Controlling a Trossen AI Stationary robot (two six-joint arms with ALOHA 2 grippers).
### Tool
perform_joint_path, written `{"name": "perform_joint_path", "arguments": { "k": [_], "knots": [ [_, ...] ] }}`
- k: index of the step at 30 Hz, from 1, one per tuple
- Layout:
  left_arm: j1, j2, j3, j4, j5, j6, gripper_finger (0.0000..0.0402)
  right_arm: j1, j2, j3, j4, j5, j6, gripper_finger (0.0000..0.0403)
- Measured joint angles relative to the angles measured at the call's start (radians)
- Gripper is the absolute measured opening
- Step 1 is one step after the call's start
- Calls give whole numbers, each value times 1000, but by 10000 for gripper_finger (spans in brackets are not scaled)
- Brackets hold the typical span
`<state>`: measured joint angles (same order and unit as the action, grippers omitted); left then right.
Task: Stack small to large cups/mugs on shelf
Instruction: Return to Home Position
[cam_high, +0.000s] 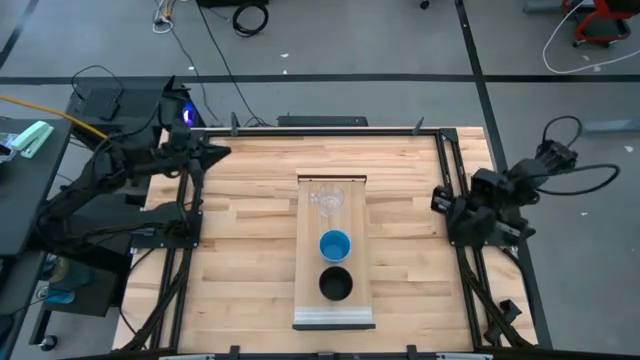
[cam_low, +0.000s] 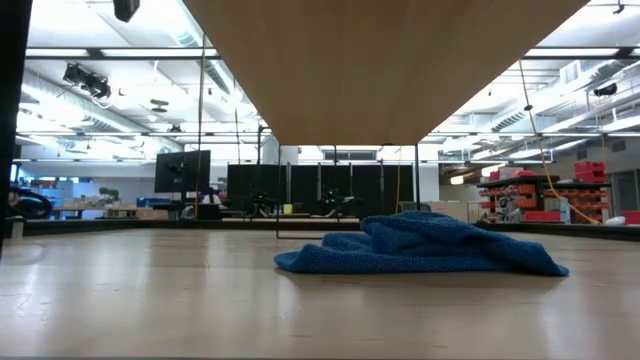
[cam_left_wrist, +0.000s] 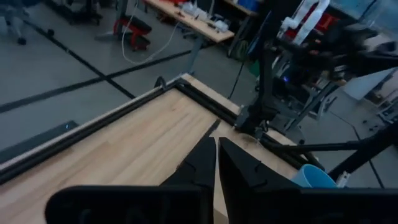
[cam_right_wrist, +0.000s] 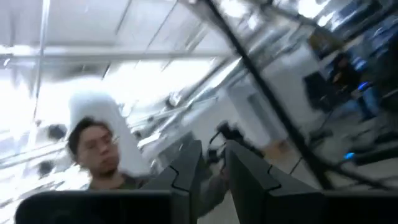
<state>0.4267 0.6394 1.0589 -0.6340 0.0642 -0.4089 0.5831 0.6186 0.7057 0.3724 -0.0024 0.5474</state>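
Standing in a row along the shelf (cam_high: 305, 250) at mid-desk, the clear cup (cam_high: 327, 200) is farthest, the blue cup (cam_high: 335, 245) in the middle and the black cup (cam_high: 336, 285) nearest, by the metal strip (cam_high: 335, 320). The left hand (cam_high: 218, 152) waits clenched and empty over the desk's (cam_high: 240, 260) far left. The right hand (cam_high: 438, 200) hovers at the right edge, slightly parted, grasping nothing.

No legible text, label, brand, number or sign in any view. Blue cup (cam_high: 335, 245), black cup (cam_high: 336, 285), shelf (cam_high: 308, 262): no readable marking. Room fixtures behind blue cloth (cam_low: 420, 248): too small to read.
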Motion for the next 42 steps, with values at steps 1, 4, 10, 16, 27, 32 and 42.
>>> {"name": "perform_joint_path", "arguments": {
  "k": [1,4,10,16,27,32,42],
  "knots": [
    [0,-9,-23,29,-1,5,23,-19,-41,-40,17,0,4,79],
    [2,-32,-80,114,-9,6,20,-75,-161,-111,39,-24,-11,79],
    [2,-102,-140,171,-69,39,20,-155,-365,-147,-45,-77,-81,79],
    [2,-262,-164,179,-165,43,30,-165,-484,-146,-138,-77,-141,79],
    [2,-502,-164,137,-180,80,21,-164,-573,-146,-200,-77,-183,79],
    [2,-592,-165,119,-211,80,25,-164,-598,-146,-200,-77,-185,79],
    [3,-635,-163,57,-249,79,31,-164,-617,-144,-211,-74,-192,79]
  ]
}}
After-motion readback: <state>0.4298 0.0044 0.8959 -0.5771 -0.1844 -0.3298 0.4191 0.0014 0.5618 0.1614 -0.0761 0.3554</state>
